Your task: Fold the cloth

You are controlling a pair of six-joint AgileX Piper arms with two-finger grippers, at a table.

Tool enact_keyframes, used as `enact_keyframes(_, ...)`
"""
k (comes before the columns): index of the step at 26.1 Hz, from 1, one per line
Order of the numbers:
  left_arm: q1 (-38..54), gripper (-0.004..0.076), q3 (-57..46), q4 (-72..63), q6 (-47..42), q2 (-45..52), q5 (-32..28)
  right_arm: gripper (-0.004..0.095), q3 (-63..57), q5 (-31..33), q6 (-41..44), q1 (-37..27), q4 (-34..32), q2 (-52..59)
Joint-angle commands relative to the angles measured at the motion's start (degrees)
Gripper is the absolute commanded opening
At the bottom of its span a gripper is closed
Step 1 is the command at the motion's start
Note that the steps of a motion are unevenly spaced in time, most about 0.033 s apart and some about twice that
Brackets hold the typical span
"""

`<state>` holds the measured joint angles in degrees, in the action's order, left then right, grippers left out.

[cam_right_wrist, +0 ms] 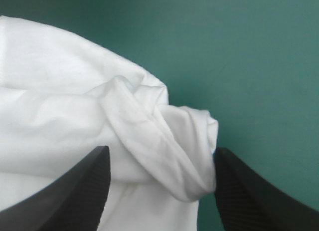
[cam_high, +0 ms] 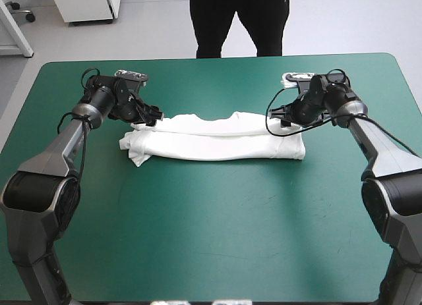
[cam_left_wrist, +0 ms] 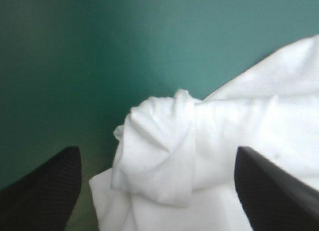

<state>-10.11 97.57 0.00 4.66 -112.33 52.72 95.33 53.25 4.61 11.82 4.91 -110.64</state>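
You will find the T-shirt [cam_high: 217, 141] folded into a long band just above the centre of the high view, on the teal-green cover [cam_high: 211, 232]. The left gripper [cam_high: 150, 115] is at its left end and the right gripper [cam_high: 285, 115] at its right end. Both jaws stand wide, with bunched cloth below them.

Plain white T-shirt [cam_high: 217, 139] here, white right through with only soft grey shading in its creases, and it sits on a cover [cam_high: 211, 239] of one even teal-green. My left fingers [cam_left_wrist: 45, 191] are black with a fine dotted grain, and my right fingers [cam_right_wrist: 259, 196] are black too, with thin close ridges running across them. My left arm [cam_high: 53, 153] and right arm [cam_high: 381, 147] show metallic grey with black joints.
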Motion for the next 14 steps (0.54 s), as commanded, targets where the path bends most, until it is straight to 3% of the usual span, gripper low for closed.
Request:
enact_keyframes(1,-0.1,0.0637,3.0,-1.2,1.1,6.4,0.1,0.0557,2.2,0.2,-0.8,-0.4,-0.7,7.0)
enact_keyframes(4,-0.1,0.0591,3.0,-4.0,1.6,8.5,0.3,0.0515,2.2,1.5,-0.8,-0.4,-1.2,9.9)
enact_keyframes(6,-0.4,0.0478,3.1,-6.4,2.8,9.3,0.7,0.0509,2.2,2.4,-0.8,-0.4,-1.5,11.7)
enact_keyframes(11,-4.3,-0.0006,3.1,-10.2,7.4,9.7,2.1,0.0509,2.2,4.3,-0.8,-0.4,-1.8,14.1)
enact_keyframes(14,-11.0,-0.0009,3.1,-11.2,8.5,9.4,-1.5,0.0509,2.2,5.6,-0.1,-0.4,-1.3,14.1)
